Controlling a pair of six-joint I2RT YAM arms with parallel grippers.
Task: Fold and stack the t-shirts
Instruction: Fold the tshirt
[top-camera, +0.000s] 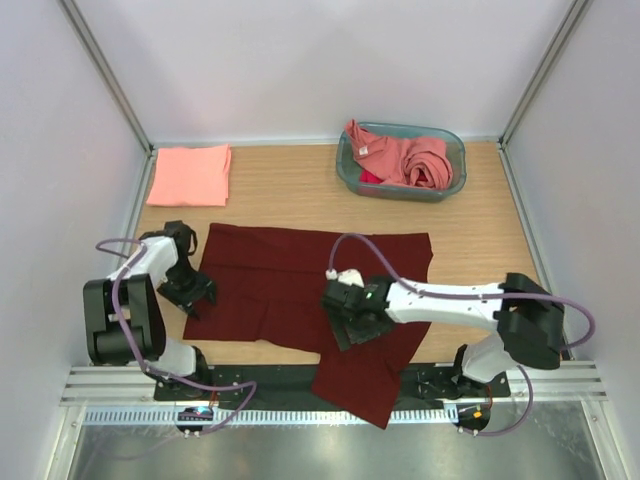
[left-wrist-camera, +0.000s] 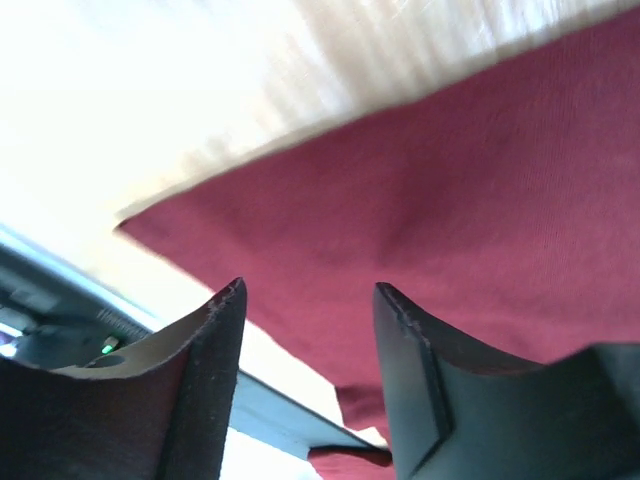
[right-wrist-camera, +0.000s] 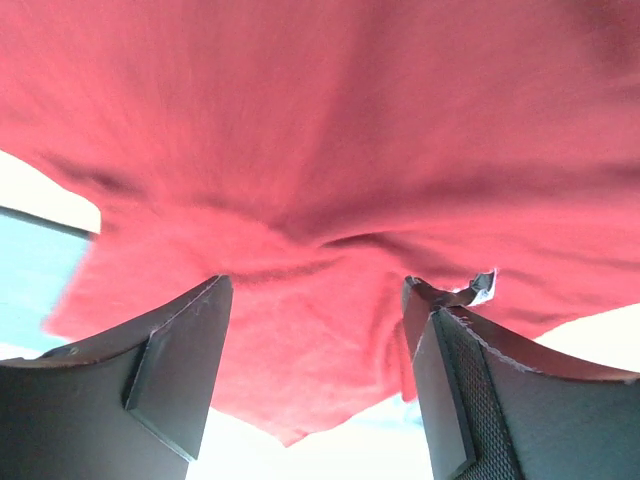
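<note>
The dark maroon t-shirt (top-camera: 290, 275) is spread flat on the tabletop (top-camera: 290, 195), with its near right corner hung over the front edge. A folded salmon t-shirt (top-camera: 190, 175) is laid beyond its far left corner. Crumpled pink t-shirts (top-camera: 405, 160) are heaped in the teal basket (top-camera: 455, 150) beyond its far right corner. The left gripper (top-camera: 190, 293) is held at its left edge, jaws apart, with nothing gripped. The right gripper (top-camera: 350, 322) is held over its near right part, jaws wide, with nothing clamped.
</note>
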